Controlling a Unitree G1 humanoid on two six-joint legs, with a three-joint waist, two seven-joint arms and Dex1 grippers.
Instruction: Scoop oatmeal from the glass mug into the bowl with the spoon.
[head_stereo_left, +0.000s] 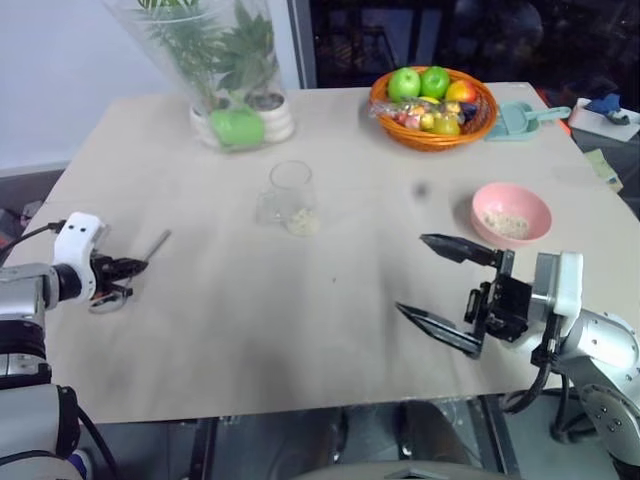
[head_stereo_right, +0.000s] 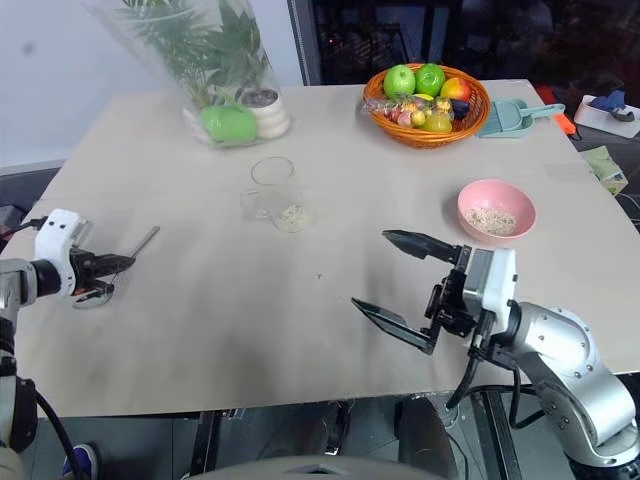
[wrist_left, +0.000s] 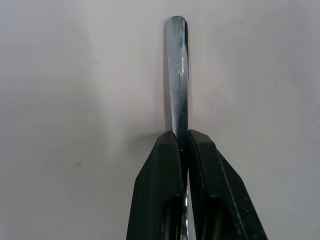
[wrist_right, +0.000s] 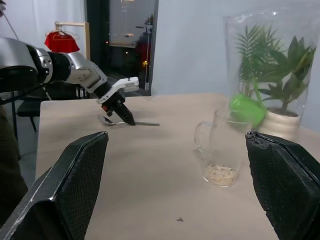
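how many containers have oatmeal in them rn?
2. The glass mug at mid-table has a little at its bottom; the pink bowl to its right, near the right gripper, has some too.

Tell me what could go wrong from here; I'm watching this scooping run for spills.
1. The left gripper is shut on the slim silver metal spoon edge-on across its thin handle, so the spoon might twist or slip when lifted.
2. The small clear glass mug holds only a little pale oatmeal at its bottom; reaching it could tip the mug.
3. The small pink bowl sits well away from the mug, so flakes may drop on the way.
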